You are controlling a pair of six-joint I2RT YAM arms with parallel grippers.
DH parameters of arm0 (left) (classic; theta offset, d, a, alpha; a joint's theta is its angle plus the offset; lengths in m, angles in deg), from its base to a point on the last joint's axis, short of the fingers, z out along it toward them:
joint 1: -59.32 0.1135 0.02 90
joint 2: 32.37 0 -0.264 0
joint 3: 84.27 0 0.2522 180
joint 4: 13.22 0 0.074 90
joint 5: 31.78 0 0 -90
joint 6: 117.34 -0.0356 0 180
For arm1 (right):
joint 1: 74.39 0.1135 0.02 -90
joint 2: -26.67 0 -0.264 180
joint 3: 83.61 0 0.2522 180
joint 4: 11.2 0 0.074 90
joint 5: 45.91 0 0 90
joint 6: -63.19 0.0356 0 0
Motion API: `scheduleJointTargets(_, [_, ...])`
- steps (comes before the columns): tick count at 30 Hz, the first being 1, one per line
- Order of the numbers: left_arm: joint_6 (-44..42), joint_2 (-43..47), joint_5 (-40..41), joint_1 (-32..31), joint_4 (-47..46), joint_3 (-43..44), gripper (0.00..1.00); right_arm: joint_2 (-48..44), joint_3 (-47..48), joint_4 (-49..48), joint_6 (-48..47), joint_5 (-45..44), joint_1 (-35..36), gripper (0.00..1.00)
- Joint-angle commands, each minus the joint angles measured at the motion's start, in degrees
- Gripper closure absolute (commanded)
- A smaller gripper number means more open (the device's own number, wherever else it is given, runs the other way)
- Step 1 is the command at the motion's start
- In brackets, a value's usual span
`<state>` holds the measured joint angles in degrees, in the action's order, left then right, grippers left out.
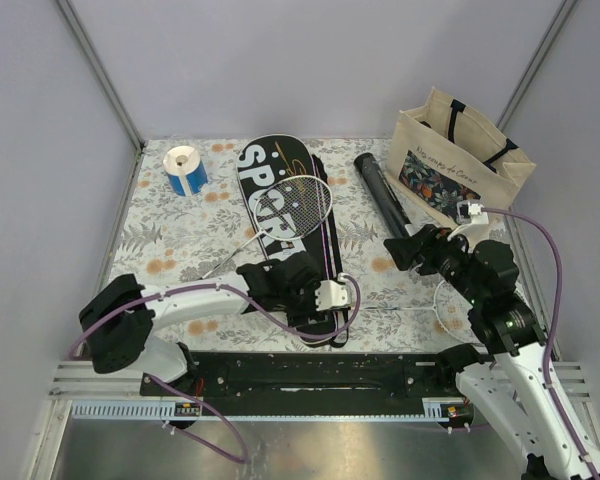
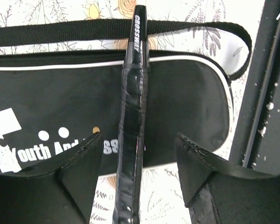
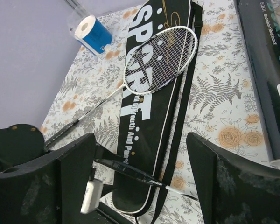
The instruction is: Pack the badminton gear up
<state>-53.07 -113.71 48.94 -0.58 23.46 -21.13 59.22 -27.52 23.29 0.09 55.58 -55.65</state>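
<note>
The black SPORT case point(image 1: 280, 215) lies flat mid-table. A white-framed racket point(image 1: 305, 200) rests on it, its handle reaching down-left. It also shows in the right wrist view point(image 3: 161, 53). A second racket's black handle point(image 2: 133, 116) lies across the case's near end point(image 2: 186, 102), and its thin shaft point(image 1: 400, 310) runs right. My left gripper point(image 1: 305, 290) is open, with a jaw either side of that handle point(image 2: 139, 136) and clear of it. My right gripper point(image 1: 405, 250) is open and empty in the air point(image 3: 141, 135) beside the black tube point(image 1: 385, 195). No shuttlecocks show.
A beige tote bag point(image 1: 460, 160) stands at the back right. A blue-and-white tape roll point(image 1: 185, 168) sits at the back left. The case's black strap point(image 2: 130, 30) lies along its right side. The black base rail point(image 1: 320, 375) runs along the near edge.
</note>
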Motion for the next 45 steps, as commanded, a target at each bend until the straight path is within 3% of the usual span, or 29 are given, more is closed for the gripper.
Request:
scheduleJointTargets(1, [-1.1,-2.9,0.2,-0.1,-8.5,0.0,0.34,-3.1,-2.0,-1.0,3.0,-0.1,0.2,0.13])
scheduleJointTargets(7, [0.4,-5.7,-0.3,-0.3,-11.4,-2.1,0.36,-5.0,-2.2,0.0,3.3,-1.7,0.2,0.12])
scheduleJointTargets(15, [3.5,-6.4,-0.6,-1.0,-13.0,-4.6,0.47,-6.5,-3.0,-0.8,5.2,-2.7,0.2,0.12])
scheduleJointTargets(20, [5.3,-4.5,-0.7,-1.9,-13.4,-5.5,0.67,-7.4,-3.3,-0.3,5.9,-3.7,0.2,0.12])
scheduleJointTargets(22, [6.1,-2.6,-1.3,-2.1,-13.5,-6.0,0.8,-8.0,-3.4,-0.1,6.7,-4.3,0.2,0.12])
scheduleJointTargets(24, [6.9,-0.1,-2.0,-2.2,-14.0,-6.8,0.99,-8.9,-3.3,0.1,7.4,-4.9,0.2,0.12])
scheduleJointTargets(30, [11.5,7.9,-3.4,-2.3,-15.4,-9.7,1.0,-11.6,-3.4,2.7,12.6,-5.5,0.2,0.12])
scheduleJointTargets(35, [16.6,14.5,-3.1,-2.2,-16.7,-11.1,1.0,-15.5,-9.2,3.0,25.1,0.4,0.2,0.14])
scheduleJointTargets(39, [21.0,17.0,-0.8,-2.2,-17.1,-10.8,1.0,-19.4,-16.5,3.2,35.9,4.8,0.2,0.18])
scheduleJointTargets(45, [24.9,17.4,0.0,-2.2,-17.5,-10.2,1.0,-24.6,-22.5,9.8,41.8,4.2,0.2,0.19])
